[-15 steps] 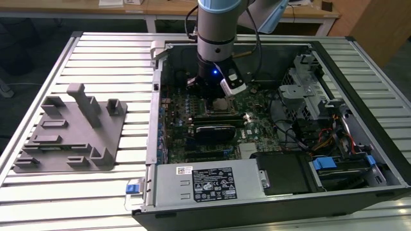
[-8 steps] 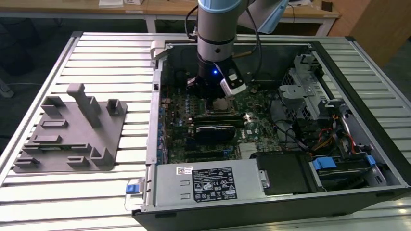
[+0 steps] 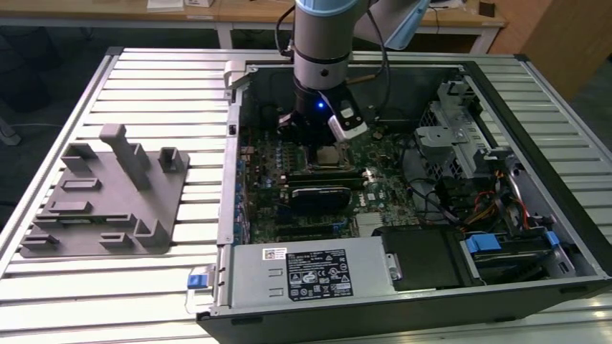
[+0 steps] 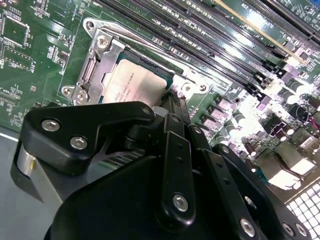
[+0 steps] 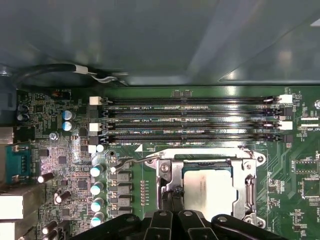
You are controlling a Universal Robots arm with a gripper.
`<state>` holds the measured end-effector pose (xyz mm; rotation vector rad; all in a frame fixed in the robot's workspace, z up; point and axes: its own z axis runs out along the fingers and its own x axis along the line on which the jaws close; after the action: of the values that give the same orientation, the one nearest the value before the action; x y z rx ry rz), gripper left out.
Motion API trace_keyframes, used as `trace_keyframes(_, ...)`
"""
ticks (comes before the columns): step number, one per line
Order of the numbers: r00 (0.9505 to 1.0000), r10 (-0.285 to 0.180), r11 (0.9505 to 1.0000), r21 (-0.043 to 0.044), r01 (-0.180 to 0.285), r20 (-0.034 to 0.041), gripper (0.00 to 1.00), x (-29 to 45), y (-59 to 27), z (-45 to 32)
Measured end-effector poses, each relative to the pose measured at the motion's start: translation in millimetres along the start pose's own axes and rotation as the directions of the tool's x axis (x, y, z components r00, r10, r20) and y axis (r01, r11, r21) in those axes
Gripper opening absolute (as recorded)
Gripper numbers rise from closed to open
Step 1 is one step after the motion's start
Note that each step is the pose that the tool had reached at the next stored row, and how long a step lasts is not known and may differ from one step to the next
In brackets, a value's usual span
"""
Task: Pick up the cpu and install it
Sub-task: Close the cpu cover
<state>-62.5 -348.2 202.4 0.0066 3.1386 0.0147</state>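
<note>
Exterior view gives you the layout: a black open-sided desktop computer case (image 3: 402, 315) lies on its side on the slatted metal bench (image 3: 153, 79). A grey plastic fixture tray (image 3: 91, 215) sits well apart from it, toward the exterior view's left. The silver and blue robot arm (image 3: 320, 43) reaches straight down into the case, over the green motherboard (image 3: 272, 179).

So where's the chip? The cpu (image 3: 330, 155), that small flat square with the shiny silver top, is already on the board. In the first wrist view the cpu (image 5: 212, 187) lies flat inside the bright metal socket frame (image 5: 248, 185), just beside the row of long black memory slots (image 5: 190, 117). It looks level and square to the frame, which I'd guess is the whole point, since it has to sit flush to seat properly. The arm coming in dead vertical fits that too.

Now the jaws. In both wrist views the black jaws are down at one edge of the chip, drawn together with barely a sliver between the tips. I can't see anything clamped between them. They look to be right at the cpu's rim, maybe touching it, but I can't tell whether they're pressing on it.

There's a thin wire lever (image 5: 127, 161) beside the frame, and I honestly can't tell if it's latched.
</note>
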Motion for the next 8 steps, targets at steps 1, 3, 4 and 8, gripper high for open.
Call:
trace_keyframes(1,1.0,0.0,1.0,0.0,0.0,0.0001,0.11,0.0,0.0,-0.5)
trace_keyframes(3,1.0,0.0,1.0,-0.0002,0.0,0.0004,0.11,0.0,0.0,-0.5)
trace_keyframes(4,1.0,0.0,1.0,-0.0002,0.0,0.0004,0.11,0.0,0.0,-0.5)
trace_keyframes(8,1.0,0.0,1.0,-0.0009,0.0,0.0003,0.11,0.1,0.0,0.5)
